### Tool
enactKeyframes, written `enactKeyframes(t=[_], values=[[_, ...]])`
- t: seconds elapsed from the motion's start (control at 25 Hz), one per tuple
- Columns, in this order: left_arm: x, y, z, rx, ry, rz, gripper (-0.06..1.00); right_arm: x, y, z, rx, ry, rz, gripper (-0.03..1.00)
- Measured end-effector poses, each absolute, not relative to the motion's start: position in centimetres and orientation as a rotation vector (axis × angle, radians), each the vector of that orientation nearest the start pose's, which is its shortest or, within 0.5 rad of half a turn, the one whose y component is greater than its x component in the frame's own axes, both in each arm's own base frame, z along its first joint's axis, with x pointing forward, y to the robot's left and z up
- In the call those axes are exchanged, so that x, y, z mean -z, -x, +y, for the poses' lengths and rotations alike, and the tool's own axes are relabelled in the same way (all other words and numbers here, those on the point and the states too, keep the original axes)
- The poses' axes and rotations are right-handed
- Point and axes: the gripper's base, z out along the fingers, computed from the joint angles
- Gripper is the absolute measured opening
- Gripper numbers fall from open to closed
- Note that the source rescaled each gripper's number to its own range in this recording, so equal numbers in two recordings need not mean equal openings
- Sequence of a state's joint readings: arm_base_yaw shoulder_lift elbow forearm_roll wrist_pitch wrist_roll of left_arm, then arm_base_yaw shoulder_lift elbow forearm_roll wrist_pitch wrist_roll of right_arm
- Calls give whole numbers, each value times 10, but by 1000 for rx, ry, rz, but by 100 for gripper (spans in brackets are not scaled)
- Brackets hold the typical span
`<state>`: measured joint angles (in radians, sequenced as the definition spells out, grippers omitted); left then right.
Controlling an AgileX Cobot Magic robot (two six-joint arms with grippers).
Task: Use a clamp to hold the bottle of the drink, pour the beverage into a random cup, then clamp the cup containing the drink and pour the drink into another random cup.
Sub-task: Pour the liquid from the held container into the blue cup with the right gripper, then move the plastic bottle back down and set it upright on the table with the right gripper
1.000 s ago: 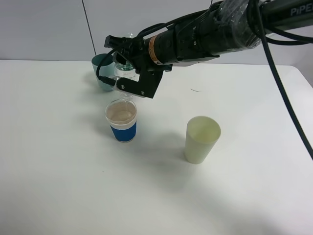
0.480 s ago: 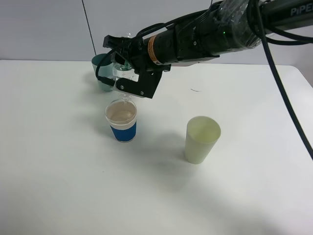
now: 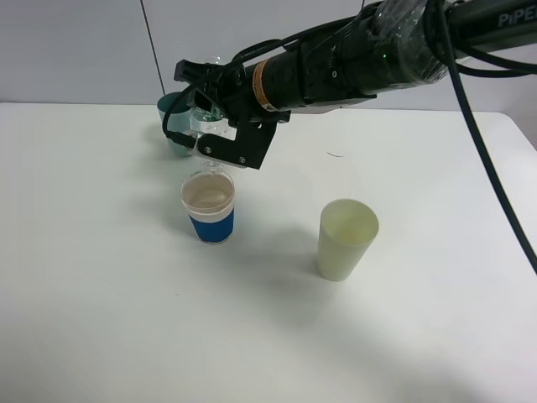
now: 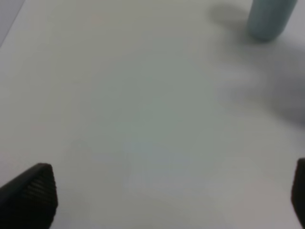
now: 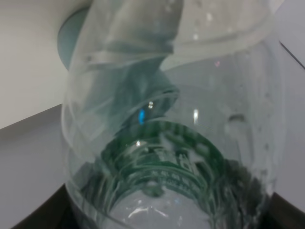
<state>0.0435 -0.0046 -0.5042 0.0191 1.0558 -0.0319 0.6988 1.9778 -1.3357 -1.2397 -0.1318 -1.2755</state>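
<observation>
High camera overlooks table (image 3: 101, 319); wrist cameras sit close.

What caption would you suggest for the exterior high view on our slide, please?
Right gripper tilts a clear bottle mouth-down over the blue-banded cup; pale cup and teal cup stand nearby.

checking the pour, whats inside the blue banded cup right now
The blue-banded cup shows a pale pinkish-brown interior, likely liquid. The tilted bottle in the right gripper has its mouth over the far rim, hiding that edge; depth cannot be read.
</observation>
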Motion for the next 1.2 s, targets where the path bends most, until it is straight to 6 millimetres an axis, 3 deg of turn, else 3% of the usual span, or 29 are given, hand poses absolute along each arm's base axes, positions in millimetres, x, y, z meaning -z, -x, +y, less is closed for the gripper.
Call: enactKeyframes(t=[0.2, 0.56, 0.88, 1.2], values=[[-279, 6, 1, -30, 77, 2029, 100, -210, -338, 299, 914, 2212, -90, 0], [-279, 6, 1, -30, 77, 2029, 100, -213, -340, 298, 667, 2076, 429, 0], [-279, 6, 1, -30, 77, 2029, 100, -243, -339, 288, 284, 1690, 1060, 0], [-279, 6, 1, -30, 77, 2029, 100, -278, -351, 250, -9, 1213, 1481, 0]])
